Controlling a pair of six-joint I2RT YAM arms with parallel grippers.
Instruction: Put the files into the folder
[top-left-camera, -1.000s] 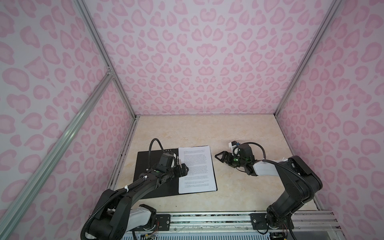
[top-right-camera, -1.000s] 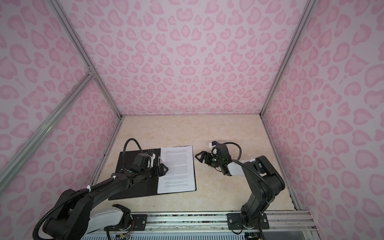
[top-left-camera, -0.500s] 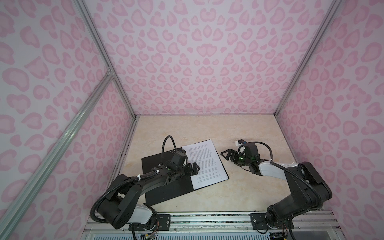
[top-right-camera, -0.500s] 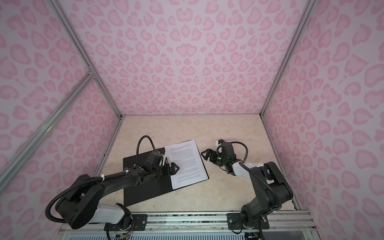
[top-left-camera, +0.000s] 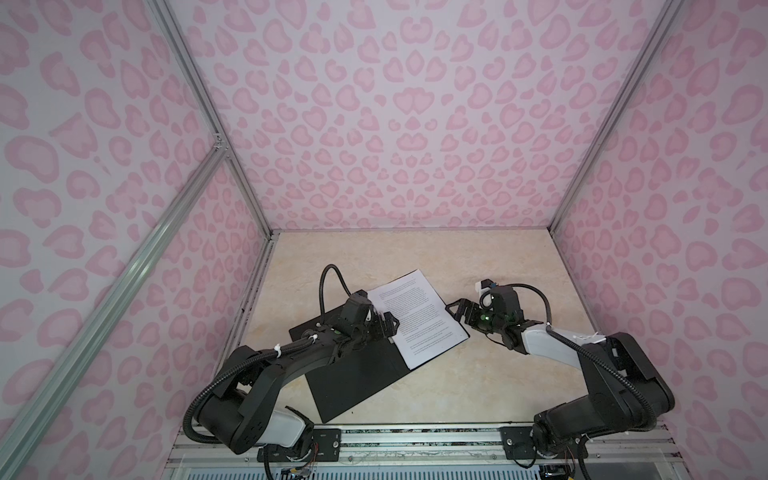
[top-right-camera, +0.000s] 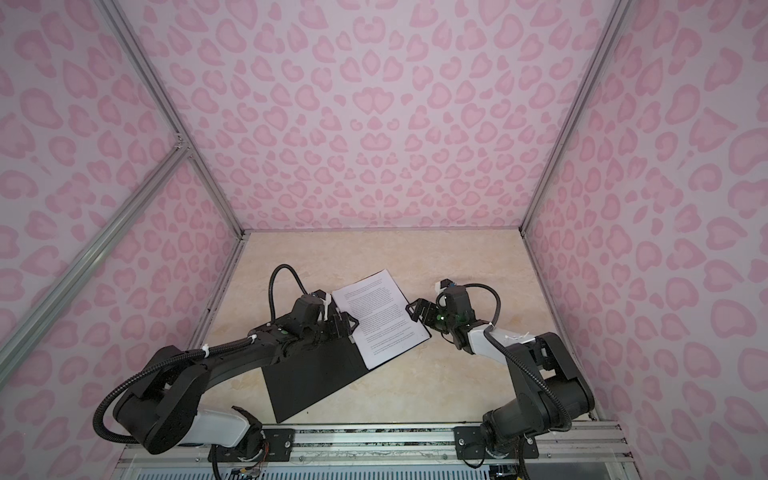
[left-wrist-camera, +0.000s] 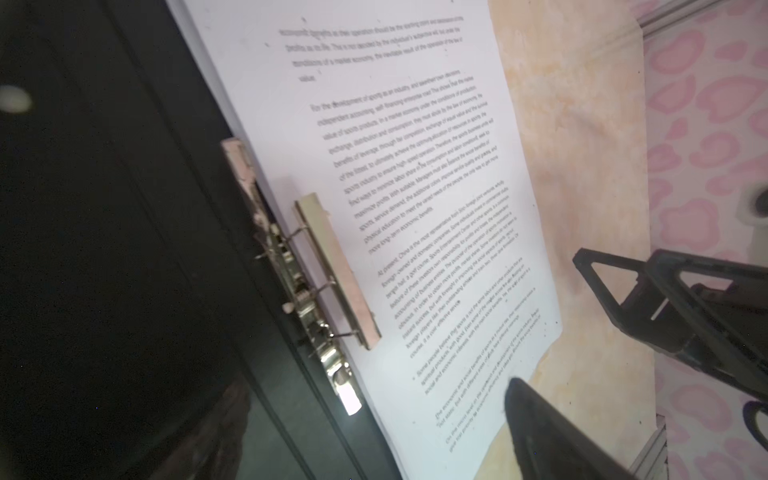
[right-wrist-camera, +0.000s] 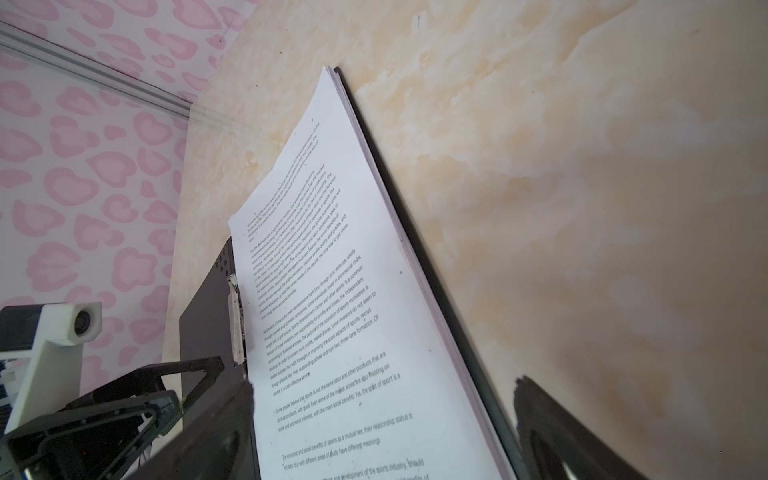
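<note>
The folder (top-left-camera: 353, 382) (top-right-camera: 311, 374) lies open and turned at an angle on the table, black inside facing up. The files (top-left-camera: 415, 320) (top-right-camera: 380, 320), a stack of printed white sheets, rest on its right half under a metal clip (left-wrist-camera: 336, 270) beside the spine. My left gripper (top-left-camera: 388, 326) (top-right-camera: 347, 326) (left-wrist-camera: 374, 436) is open, low over the spine-side edge of the files (left-wrist-camera: 415, 166). My right gripper (top-left-camera: 459, 313) (top-right-camera: 417, 311) (right-wrist-camera: 386, 449) is open at the stack's outer edge, its fingers (right-wrist-camera: 557, 436) on either side of that edge. Neither holds anything.
The beige marble table (top-left-camera: 415, 257) is closed in by pink-patterned walls with metal frame posts (top-left-camera: 582, 166). A metal rail (top-left-camera: 415, 440) carrying both arm bases runs along the front edge. The left arm's cable (top-left-camera: 328, 282) loops above the folder.
The folder with the files has turned counter-clockwise, its far right corner swinging away from the front. Both grippers shifted with it and stayed open.
</note>
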